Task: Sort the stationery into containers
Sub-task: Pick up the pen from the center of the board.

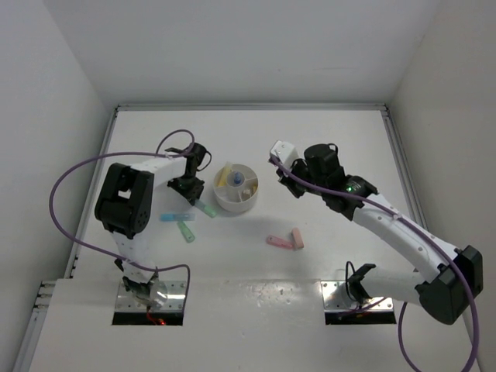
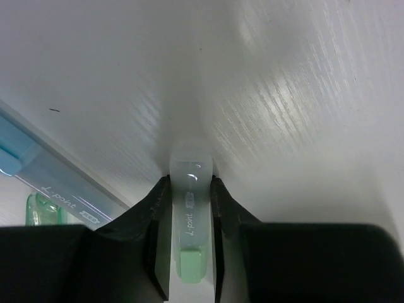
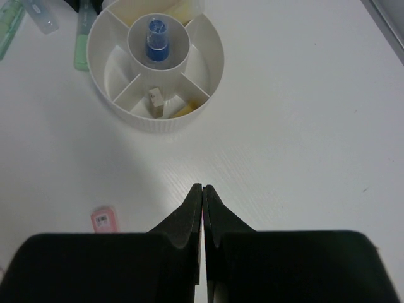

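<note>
White tabletop (image 1: 325, 147) carries a round divided dish (image 1: 232, 206) near its middle. Just left of the dish, the left gripper (image 2: 189, 182) is clamped on a mint green bar (image 2: 189, 218) lying on the table. The right gripper (image 3: 202, 189) hangs above bare table, fingers pressed together, empty.

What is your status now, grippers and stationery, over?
Left gripper closed on mint green bar, bar on the table. Right gripper shut, empty, facing white dish. Nothing seen blocking.
</note>
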Motion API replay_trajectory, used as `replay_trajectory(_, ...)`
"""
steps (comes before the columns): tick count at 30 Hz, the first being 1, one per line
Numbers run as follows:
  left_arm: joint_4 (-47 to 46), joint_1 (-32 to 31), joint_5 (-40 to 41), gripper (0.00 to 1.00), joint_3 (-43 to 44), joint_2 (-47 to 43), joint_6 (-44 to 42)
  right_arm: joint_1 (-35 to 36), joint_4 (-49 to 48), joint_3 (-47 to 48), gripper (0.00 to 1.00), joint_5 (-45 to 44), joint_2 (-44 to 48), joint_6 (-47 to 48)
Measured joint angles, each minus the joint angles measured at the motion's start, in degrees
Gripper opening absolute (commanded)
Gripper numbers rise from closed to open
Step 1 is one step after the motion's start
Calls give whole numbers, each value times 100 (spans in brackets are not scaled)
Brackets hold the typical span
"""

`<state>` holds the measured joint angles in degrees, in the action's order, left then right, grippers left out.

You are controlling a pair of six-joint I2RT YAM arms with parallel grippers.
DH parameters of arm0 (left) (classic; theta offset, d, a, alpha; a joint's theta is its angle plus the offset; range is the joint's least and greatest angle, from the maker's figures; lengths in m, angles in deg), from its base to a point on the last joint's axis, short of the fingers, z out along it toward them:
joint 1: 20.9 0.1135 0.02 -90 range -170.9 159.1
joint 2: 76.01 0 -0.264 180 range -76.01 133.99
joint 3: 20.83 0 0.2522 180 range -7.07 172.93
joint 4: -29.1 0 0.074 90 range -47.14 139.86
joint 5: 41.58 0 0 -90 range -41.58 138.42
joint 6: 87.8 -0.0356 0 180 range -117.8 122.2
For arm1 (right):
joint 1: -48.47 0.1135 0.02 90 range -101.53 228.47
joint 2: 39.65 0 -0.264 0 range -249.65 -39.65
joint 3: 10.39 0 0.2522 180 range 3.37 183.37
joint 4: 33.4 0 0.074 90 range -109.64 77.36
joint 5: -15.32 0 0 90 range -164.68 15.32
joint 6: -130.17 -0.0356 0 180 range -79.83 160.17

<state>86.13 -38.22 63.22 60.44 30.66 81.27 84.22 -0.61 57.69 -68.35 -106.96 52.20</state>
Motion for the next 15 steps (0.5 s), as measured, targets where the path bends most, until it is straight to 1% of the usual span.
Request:
replay_trajectory(5, 50, -9, 116, 0, 39, -39, -153, 0, 2, -20, 0, 17, 37, 0)
replay_trajectory(7, 83, -11, 249, 0, 70, -162, -479, 0, 4, -33, 0, 24, 37, 0)
replay_trajectory(9, -22, -52, 470, 0, 149, -490, -1064, 0, 9, -42, 0, 35, 37, 0)
replay_trajectory(12, -817, -302, 988, 0, 94, -1445, -2177, 0, 9, -42, 0, 39, 37, 2)
replay_trajectory(15, -2087, -494, 894, 0, -348, -2671, -3198, 0, 11, -44, 0, 44, 31, 0)
